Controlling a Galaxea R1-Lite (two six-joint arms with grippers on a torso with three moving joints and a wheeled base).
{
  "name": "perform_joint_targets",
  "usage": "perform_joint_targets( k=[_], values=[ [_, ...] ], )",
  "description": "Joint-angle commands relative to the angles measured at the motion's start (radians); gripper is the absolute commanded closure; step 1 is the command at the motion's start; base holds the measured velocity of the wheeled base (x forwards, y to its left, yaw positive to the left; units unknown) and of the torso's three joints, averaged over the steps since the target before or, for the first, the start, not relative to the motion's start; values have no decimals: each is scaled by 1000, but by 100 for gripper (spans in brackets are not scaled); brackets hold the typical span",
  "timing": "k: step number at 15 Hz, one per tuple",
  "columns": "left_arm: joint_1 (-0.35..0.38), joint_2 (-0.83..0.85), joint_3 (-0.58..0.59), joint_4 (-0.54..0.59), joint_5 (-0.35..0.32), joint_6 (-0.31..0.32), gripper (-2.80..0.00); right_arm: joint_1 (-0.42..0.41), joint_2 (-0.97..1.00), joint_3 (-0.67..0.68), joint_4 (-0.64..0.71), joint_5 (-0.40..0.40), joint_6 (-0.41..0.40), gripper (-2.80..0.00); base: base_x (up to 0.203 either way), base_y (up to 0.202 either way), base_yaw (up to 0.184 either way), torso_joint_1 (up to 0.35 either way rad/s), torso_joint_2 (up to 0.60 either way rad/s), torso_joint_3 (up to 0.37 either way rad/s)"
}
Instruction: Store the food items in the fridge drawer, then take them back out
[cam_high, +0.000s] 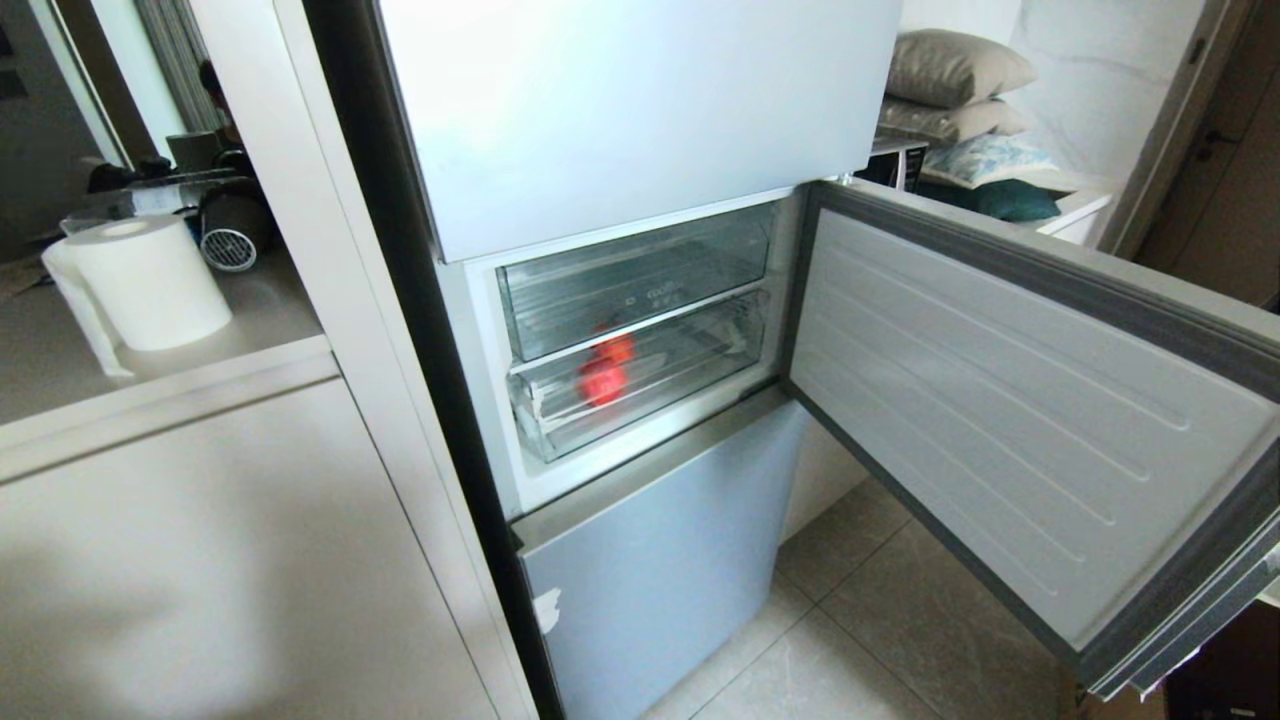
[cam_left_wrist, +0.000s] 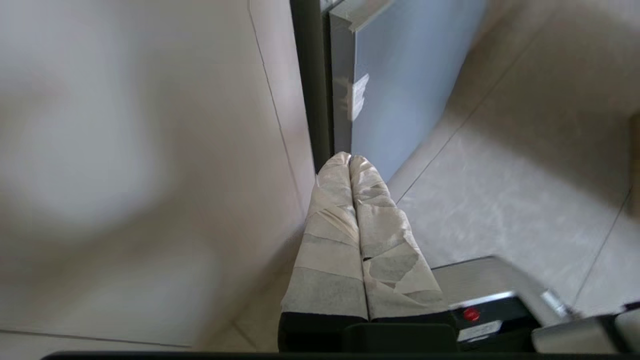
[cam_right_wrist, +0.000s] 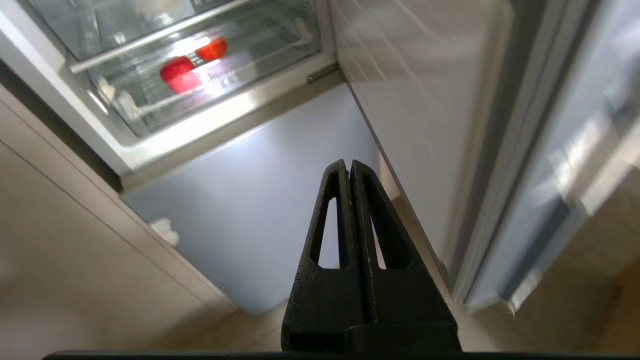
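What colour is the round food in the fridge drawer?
Red-orange food, inside the clear drawer; best in the right wrist view.

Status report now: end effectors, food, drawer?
Both end effectors, left and right, shut, empty. Red food inside closed fridge drawer. Fridge door open.

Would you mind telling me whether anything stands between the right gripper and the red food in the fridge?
Yes. The red food lies inside the closed lower clear drawer, whose front wall faces the right gripper. The gripper, jaws shut, sits low before the bottom fridge door. The open middle door is off to the side.
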Motion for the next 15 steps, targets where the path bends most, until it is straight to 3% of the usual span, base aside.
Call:
perform_joint_targets(
  k=[1, 3, 6, 11, 15],
  values=[
    [-6, 15, 3, 11, 5, -19, 0, -8, 280, -43, -126, 11, 14, 0, 0, 0, 0, 0, 0, 0],
    [18, 27, -6, 35, 5, -20, 0, -25, 398, -79, -209, 15, 20, 0, 0, 0, 0, 0, 0, 0],
    [152, -45, -6, 38, -11, 9, 0, -35, 476, -113, -303, -43, 1, 0, 0, 0, 0, 0, 0, 0],
    [111, -280, -4, 27, -51, 70, 0, -41, 621, -146, -360, -113, -6, 0, 0, 0, 0, 0, 0, 0],
    [111, -281, -3, 25, 6, -55, 0, -54, 677, -92, -490, -164, -5, 0, 0, 0, 0, 0, 0, 0]
  ],
)
